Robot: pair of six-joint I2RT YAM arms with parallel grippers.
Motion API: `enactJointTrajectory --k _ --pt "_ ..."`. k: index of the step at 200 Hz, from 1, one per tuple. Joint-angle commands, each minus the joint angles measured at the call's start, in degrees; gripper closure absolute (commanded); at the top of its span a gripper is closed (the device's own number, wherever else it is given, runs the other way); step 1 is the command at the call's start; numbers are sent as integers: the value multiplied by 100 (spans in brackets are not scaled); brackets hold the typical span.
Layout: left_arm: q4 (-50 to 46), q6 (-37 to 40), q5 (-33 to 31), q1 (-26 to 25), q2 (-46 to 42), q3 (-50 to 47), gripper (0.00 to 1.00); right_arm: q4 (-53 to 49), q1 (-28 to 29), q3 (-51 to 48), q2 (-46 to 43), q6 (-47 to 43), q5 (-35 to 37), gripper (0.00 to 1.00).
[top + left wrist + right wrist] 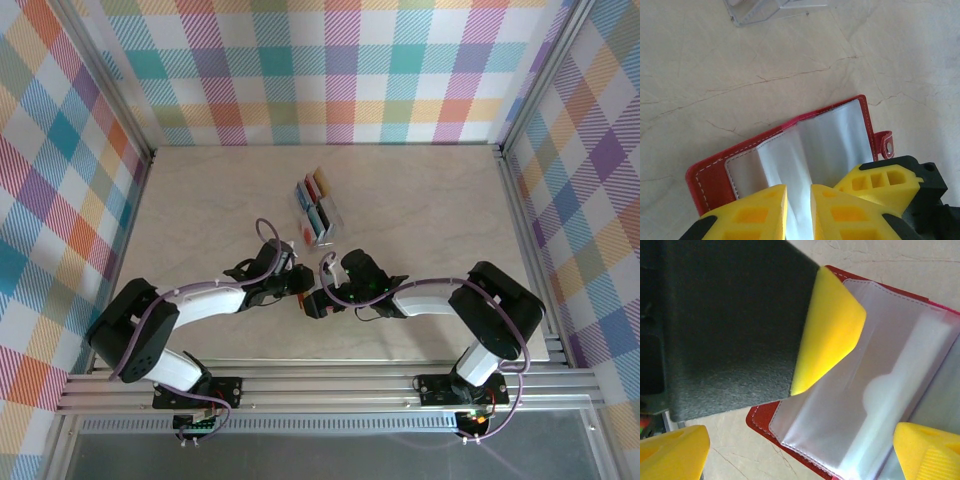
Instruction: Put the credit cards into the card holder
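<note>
– Card holder (710, 175) and all around it: what is there, biggest first?
– A pale marbled surface (430, 200) with plaid walls (340, 70) round it. Over it the left arm (200, 300) and the right arm (430, 298) reach inward and meet near its middle.
– And past them?
– A clear slotted rack (755, 12), just beyond the arms. The credit cards (320, 185) stand in its slots: yellow, red, blue and teal.
– So where does the holder lie?
– It is a red wallet, open on the surface between the two arms. It is near the rack but apart from it, and its clear-grey pockets face up.
– How do the fingers stand?
– The left fingers (755, 210) are narrow, slightly apart above the open holder, with nothing held between them. The right fingers (925, 450) are spread wide, one on each side of the holder's corner.
– The smallest thing?
– The snap tab (886, 142), sticking out from the red edge just beside one of the right fingers.
</note>
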Motion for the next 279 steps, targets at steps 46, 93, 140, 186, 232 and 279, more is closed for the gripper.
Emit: enactJointTrajectory --k 46,93,140,186,232,279 --pt "113 359 -267 25 404 -93 82 -529 76 141 -223 -138 69 3" --pt "248 479 -258 25 411 -330 82 -752 73 215 -557 -177 188 0" --pt "375 598 -230 20 507 -435 83 -1663 7 787 -1145 -296 1101 0" --pt "377 727 -245 -153 503 -386 83 -2433 -903 1910 -1237 -422 1307 0" --pt "315 789 -318 -269 577 -254 84 -2997 -1623 3635 -174 -976 786 8" --pt "306 814 -352 -300 564 -281 84 -3887 -1890 5875 1645 -1343 673 20"
